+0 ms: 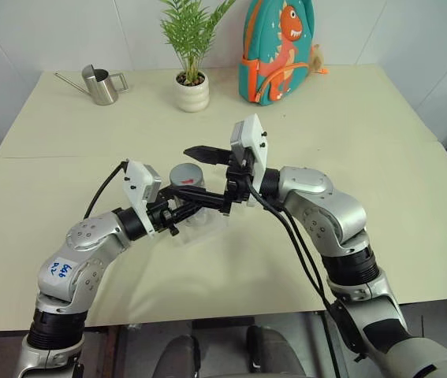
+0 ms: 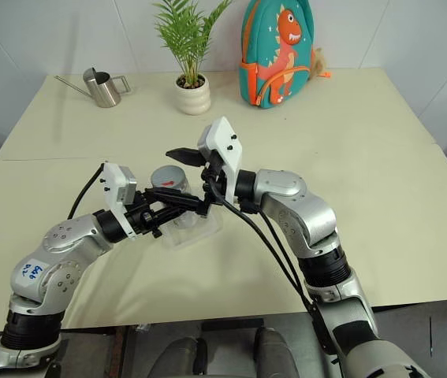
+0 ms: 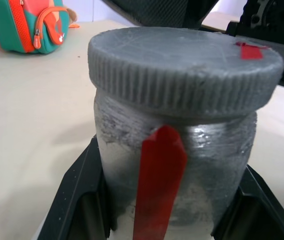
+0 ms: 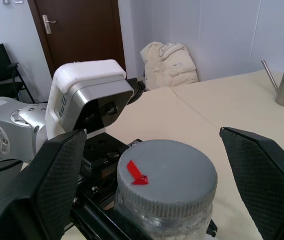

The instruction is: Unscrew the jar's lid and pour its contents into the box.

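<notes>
Our left tool [image 1: 195, 197] clamps the jar [image 3: 177, 165]; the right tool [image 4: 152, 170] gapes, straddling the lid [image 4: 168, 175]. Jar looks light, stiff, slick; we should take the lid's ribbed rim.

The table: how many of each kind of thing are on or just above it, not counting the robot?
Jar: 1
Lid: 1
Box: 1
Watering can: 1
Potted plant: 1
Backpack: 1
Total: 6

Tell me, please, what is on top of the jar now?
The grey lid sits on the jar, with a small red mark on its top. The right gripper has its fingers open on either side of the lid. What is inside cannot be seen.
</notes>
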### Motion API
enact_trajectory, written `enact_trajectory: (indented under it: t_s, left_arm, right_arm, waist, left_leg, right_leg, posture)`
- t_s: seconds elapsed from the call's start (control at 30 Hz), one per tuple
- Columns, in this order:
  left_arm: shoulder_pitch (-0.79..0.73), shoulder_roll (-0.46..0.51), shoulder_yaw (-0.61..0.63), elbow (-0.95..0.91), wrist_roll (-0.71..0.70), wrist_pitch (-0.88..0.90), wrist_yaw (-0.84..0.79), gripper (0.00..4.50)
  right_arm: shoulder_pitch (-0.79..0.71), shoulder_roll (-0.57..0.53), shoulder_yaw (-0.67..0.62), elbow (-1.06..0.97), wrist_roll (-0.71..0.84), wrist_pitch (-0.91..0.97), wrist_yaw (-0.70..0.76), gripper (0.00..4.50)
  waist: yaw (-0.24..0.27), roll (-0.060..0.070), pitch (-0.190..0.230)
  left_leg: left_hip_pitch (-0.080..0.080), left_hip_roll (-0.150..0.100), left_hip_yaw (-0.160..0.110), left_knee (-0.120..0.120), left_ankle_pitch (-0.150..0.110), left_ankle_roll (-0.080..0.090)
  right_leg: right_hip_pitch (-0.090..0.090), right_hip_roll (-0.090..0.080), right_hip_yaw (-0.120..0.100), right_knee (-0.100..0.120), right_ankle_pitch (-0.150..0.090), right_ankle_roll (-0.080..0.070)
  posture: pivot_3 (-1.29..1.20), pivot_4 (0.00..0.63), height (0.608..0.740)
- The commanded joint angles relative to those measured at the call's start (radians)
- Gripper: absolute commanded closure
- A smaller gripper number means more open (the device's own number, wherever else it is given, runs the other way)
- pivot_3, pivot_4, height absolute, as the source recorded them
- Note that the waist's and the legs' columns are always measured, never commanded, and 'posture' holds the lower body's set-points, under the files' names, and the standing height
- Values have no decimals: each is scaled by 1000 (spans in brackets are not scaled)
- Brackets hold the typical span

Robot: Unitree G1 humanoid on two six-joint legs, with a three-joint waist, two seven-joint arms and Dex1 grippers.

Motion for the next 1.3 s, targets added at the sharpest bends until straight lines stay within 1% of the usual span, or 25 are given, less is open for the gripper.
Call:
enact_trajectory:
  t_s: [0.03,0.33,0.43,0.53,0.57,0.73,0.83,0.93,1.1,1.2,1.3]
  left_arm:
    - [-21,-4,9,-20,-5,-16,-18,2597]
    - [-16,-14,-7,-22,12,-16,-31,2597]
    - [-14,-13,-10,-23,17,-14,-35,2597]
    - [-14,-14,-9,-23,20,-13,-37,2597]
    - [-13,-13,-8,-23,22,-13,-39,2597]
    - [2,-3,-9,-27,24,-9,-56,2597]
    - [6,9,-6,-32,8,-7,-90,2597]
    - [-5,35,-3,-33,-24,-16,-172,2597]
    - [-51,94,10,-9,-88,-20,-337,2597]
    - [-62,115,12,-3,-109,-34,-410,2597]
    - [-60,131,1,3,-100,-49,-460,2597]
  right_arm:
    - [-20,-11,0,-15,10,4,20,0]
    - [-27,-9,2,8,-1,-9,32,0]
    - [-27,-6,3,14,-1,-17,39,642]
    - [-21,-2,8,0,11,-13,49,1670]
    - [-18,2,4,-5,18,-12,49,1947]
    - [-7,1,-4,-26,42,-8,64,1949]
    - [3,-11,-8,-27,65,-12,111,1949]
    - [-18,-33,-12,-12,93,-18,190,1949]
    - [-88,-99,-5,30,130,-36,387,1949]
    - [-125,-119,-7,54,137,-45,459,1949]
    - [-144,-129,-5,72,124,-63,501,1949]
  waist:
    - [0,0,0]
    - [0,0,0]
    - [0,0,0]
    - [0,0,0]
    - [0,0,0]
    - [0,0,0]
    - [0,0,0]
    - [0,0,0]
    - [0,0,0]
    - [-1,0,0]
    - [0,0,0]
  left_leg:
    - [0,0,0,0,0,0]
    - [0,0,0,0,0,0]
    - [0,0,0,0,0,0]
    - [0,0,0,0,0,0]
    - [0,0,0,0,0,0]
    - [0,0,0,1,0,0]
    - [0,0,0,1,0,0]
    - [0,0,0,1,0,0]
    - [0,0,1,2,0,1]
    - [0,0,1,2,1,1]
    - [0,0,1,2,1,1]
  right_leg:
    - [0,0,0,0,0,0]
    - [0,0,0,0,0,0]
    - [0,0,0,0,0,0]
    - [0,0,0,0,0,0]
    - [0,0,0,0,0,0]
    - [0,0,0,1,0,0]
    - [0,0,0,1,0,0]
    - [0,1,0,1,0,0]
    - [0,1,0,1,0,0]
    - [0,1,0,1,0,0]
    - [0,1,0,1,0,0]
  posture:
    - [0,150,740]
    - [0,150,740]
    - [0,150,740]
    - [0,150,740]
    - [0,150,740]
    - [0,150,740]
    - [0,150,740]
    - [0,150,740]
    - [0,150,740]
    - [0,150,740]
    - [0,150,740]
